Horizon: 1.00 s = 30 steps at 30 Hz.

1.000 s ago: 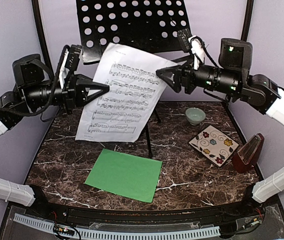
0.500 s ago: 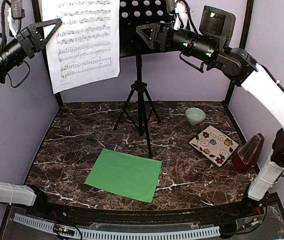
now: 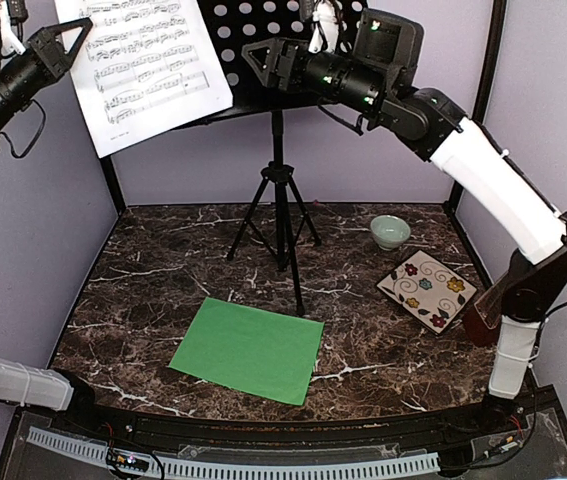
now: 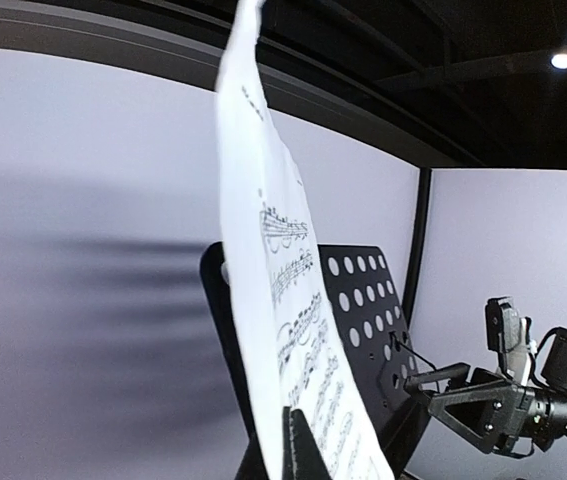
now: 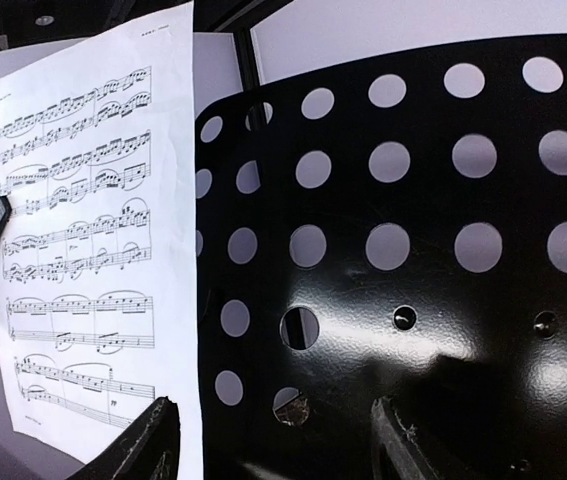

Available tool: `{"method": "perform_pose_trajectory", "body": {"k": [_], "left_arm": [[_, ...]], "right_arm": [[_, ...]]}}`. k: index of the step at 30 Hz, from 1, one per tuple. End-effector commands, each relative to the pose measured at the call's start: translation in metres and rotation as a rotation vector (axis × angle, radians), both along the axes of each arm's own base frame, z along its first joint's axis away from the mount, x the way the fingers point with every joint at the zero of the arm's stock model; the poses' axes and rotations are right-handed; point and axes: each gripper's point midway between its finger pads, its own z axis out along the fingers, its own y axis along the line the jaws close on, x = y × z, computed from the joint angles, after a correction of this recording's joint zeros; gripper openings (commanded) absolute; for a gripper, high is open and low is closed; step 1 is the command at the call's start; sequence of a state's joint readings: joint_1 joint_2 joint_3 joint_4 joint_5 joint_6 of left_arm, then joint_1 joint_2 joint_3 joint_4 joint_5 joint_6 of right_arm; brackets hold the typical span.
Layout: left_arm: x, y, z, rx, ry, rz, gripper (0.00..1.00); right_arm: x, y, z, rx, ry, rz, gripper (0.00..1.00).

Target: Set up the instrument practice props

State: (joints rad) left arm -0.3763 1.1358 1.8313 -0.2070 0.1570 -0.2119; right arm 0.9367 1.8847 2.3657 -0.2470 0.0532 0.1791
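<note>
The black perforated music stand [image 3: 278, 215] stands on its tripod at the back centre, its desk [image 3: 258, 40] at the top. My left gripper [image 3: 75, 32] is shut on the left edge of the white music sheet [image 3: 148, 65], held high at the top left with its right edge over the desk. In the left wrist view the sheet [image 4: 283, 300] is edge-on. My right gripper [image 3: 263, 58] is open in front of the desk [image 5: 413, 250], next to the sheet [image 5: 93, 250]. The green sheet [image 3: 248, 350] lies flat at the front. The reddish-brown metronome [image 3: 475, 322] is mostly hidden behind my right arm.
A square floral plate [image 3: 428, 290] and a small pale-green bowl [image 3: 390, 231] sit at the right on the dark marble table [image 3: 143, 290]. Purple walls and black corner posts close in the back and sides.
Both arms have risen. My left gripper carried the white sheet up and to the left, up to the stand's desk. My right gripper moved left across the desk.
</note>
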Motion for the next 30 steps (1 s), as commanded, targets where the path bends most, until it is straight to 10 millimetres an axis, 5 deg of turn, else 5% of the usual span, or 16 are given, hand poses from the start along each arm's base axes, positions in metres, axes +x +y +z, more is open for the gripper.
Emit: {"method": "perform_pose_trajectory", "body": {"k": [1, 14, 30], "left_arm": [[-0.002, 0.026, 0.015, -0.016, -0.035, 0.140, 0.00], [-0.006, 0.045, 0.019, -0.009, -0.054, 0.250, 0.00], [-0.008, 0.059, 0.018, 0.038, -0.082, 0.349, 0.00]], "right_arm": [[-0.007, 0.014, 0.007, 0.049, -0.002, 0.052, 0.66], [-0.010, 0.055, -0.012, 0.025, -0.058, 0.015, 0.59], [-0.013, 0.077, -0.022, 0.036, -0.081, 0.019, 0.60]]}}
